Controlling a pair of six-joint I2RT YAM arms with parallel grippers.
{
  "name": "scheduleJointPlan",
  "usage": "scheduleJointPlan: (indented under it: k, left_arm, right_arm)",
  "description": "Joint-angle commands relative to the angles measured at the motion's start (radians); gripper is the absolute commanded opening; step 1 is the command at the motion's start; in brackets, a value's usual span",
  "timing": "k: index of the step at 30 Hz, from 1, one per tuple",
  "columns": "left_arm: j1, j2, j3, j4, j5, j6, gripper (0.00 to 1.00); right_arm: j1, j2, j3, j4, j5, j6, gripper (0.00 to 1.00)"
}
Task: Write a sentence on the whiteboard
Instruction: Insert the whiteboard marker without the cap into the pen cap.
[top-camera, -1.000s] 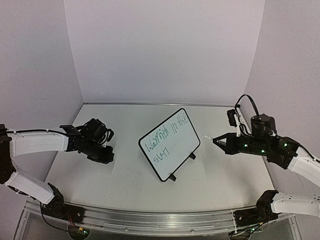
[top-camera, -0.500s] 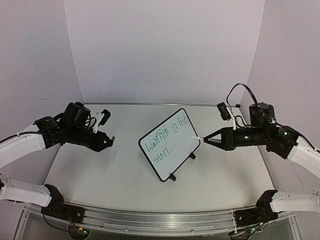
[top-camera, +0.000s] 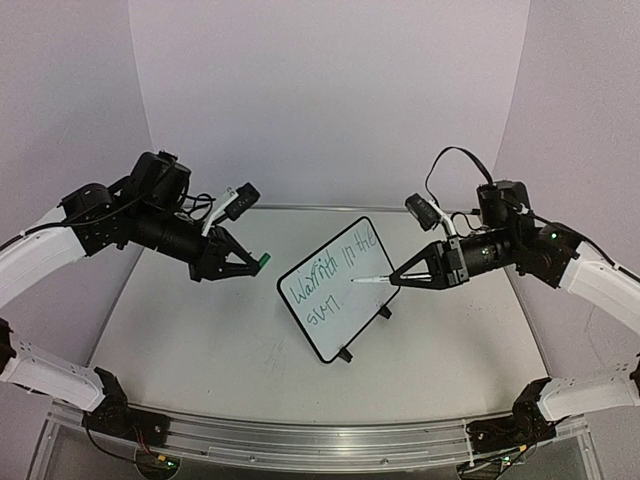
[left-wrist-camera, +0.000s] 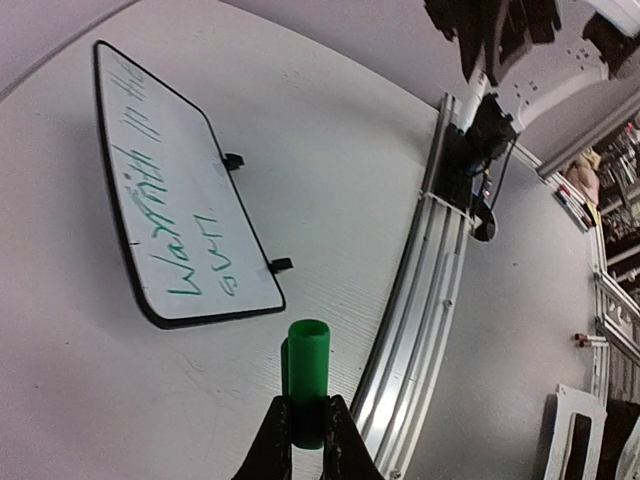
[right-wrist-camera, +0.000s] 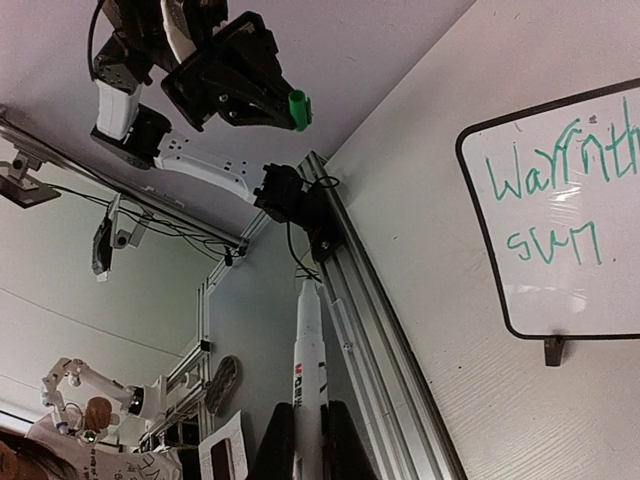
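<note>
While the whiteboard (top-camera: 338, 288) stands propped on its small black feet in the middle of the table (top-camera: 230, 350), two lines of green handwriting on its face, my right gripper (top-camera: 400, 278) is closed around a white marker (top-camera: 368, 281). Its tip lies over the board's right part; I cannot tell whether it touches. My left gripper (left-wrist-camera: 307, 425), above the table left of the board, pinches a green cap (left-wrist-camera: 307, 370).
</note>
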Motion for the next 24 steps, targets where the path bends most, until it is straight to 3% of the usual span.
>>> scheduleJointPlan:
  k: [1, 8, 24]
  left_arm:
    - [-0.124, 0.071, 0.058, -0.066, 0.074, 0.051, 0.00]
    - [-0.251, 0.155, 0.077, -0.043, 0.074, 0.060, 0.00]
    - [-0.292, 0.234, 0.108, -0.040, 0.092, 0.103, 0.00]
  right_arm:
    - [0.002, 0.033, 0.078, -0.025, -0.130, 0.037, 0.00]
    - [0.030, 0.121, 0.108, -0.094, -0.146, 0.040, 0.00]
    - [0.146, 0.231, 0.128, -0.103, -0.127, 0.002, 0.00]
